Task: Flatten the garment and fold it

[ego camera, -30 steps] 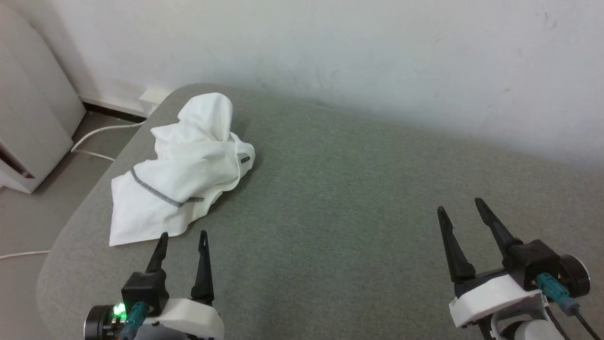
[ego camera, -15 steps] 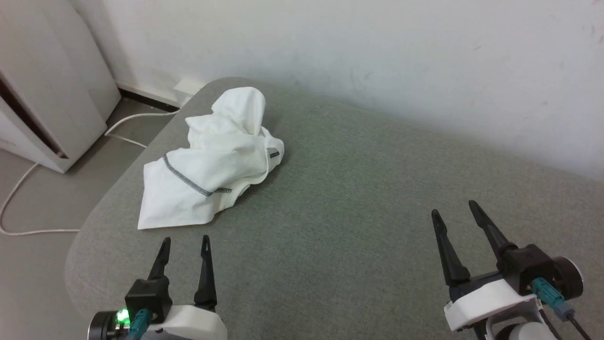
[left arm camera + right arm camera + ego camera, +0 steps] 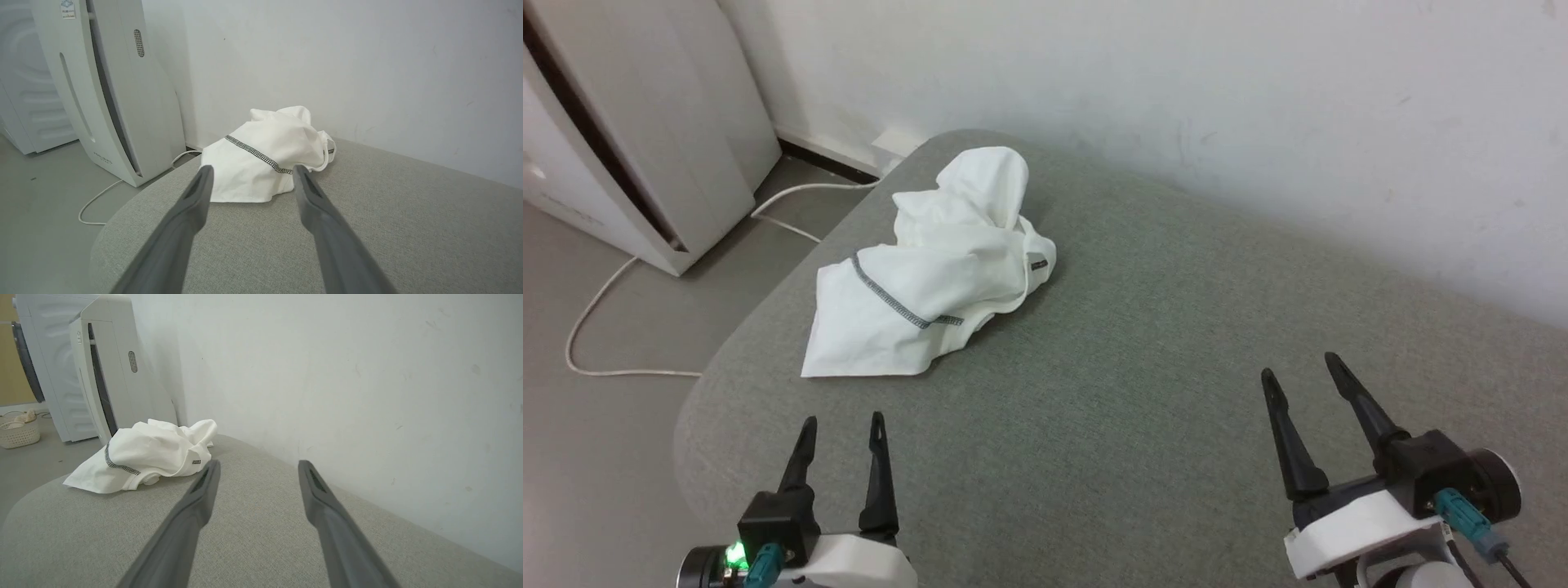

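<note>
The garment lies in a crumpled heap at the far left corner of the bench, a wide pad covered in grey fabric with rounded corners. Its far end is bunched up into a peak close to the wall, and its near end spreads out in a flatter flap whose pointed corner comes close to the bench's left edge without hanging over it. A line of dark zigzag stitching runs across the flap, and a small dark tag shows on the folded edge on its right side. The left gripper hovers over the near left part of the bench, fingers spread and holding nothing; in the left wrist view the garment sits just beyond the gripper's tips, apart from them. The right gripper hangs over the near right part, also released and empty, well apart from the garment, which the right wrist view shows off to the left of its fingers. Between the two grippers and out to the wall the bench is bare grey fabric. Past the left edge are the floor, a white cable and a tall white appliance.
</note>
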You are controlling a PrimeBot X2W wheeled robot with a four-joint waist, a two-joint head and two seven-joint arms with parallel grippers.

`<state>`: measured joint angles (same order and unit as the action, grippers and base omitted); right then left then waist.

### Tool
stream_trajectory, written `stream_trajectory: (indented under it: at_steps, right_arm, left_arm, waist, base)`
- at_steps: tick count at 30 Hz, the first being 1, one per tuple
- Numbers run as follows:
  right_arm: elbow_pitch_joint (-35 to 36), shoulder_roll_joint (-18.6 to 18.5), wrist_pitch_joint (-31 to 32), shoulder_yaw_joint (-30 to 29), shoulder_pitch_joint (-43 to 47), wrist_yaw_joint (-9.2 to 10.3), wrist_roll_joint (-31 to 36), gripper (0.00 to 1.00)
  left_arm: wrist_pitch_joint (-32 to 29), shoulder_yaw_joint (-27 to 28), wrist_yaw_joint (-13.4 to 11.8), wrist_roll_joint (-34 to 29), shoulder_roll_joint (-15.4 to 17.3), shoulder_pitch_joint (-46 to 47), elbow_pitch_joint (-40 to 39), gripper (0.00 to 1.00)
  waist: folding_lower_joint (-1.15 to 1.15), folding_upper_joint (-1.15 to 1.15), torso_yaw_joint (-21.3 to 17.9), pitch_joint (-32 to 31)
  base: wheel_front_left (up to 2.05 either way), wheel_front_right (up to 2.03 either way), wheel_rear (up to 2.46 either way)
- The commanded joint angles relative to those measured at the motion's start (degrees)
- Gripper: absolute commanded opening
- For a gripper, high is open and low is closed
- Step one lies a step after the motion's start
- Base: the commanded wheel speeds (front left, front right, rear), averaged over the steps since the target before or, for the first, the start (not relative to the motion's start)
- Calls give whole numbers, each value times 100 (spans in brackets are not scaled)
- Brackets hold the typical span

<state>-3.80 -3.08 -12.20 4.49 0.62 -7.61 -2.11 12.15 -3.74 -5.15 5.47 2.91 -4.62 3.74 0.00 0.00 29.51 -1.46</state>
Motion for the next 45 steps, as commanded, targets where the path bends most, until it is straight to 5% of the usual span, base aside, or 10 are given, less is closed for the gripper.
stream_trajectory:
  at_steps: [1, 26, 34, 45]
  right_arm:
    - [-63, 17, -62, 27, 79, 10, -42, 100]
    - [-219, 21, -280, 177, 80, 12, 96, 100]
    - [-40, 19, -280, 255, 51, 12, 444, 100]
    - [550, -269, -262, 590, -332, 12, 622, 100]
  left_arm:
    - [67, -29, -45, 30, -3, -76, 25, 100]
    - [285, -175, -210, 317, -3, -78, -22, 100]
    - [93, -420, 338, 693, 152, 671, 671, 100]
    - [-1522, -507, 1097, 891, 1106, 3068, 1468, 100]
  waist:
    - [0, 0, 85, -1]
    - [0, 0, 476, 320]
    - [0, 0, 322, 832]
    - [0, 0, -530, 1942]
  base:
    - [0, 0, 0]
    - [0, 0, 0]
    - [0, 0, 0]
    - [0, 0, 0]
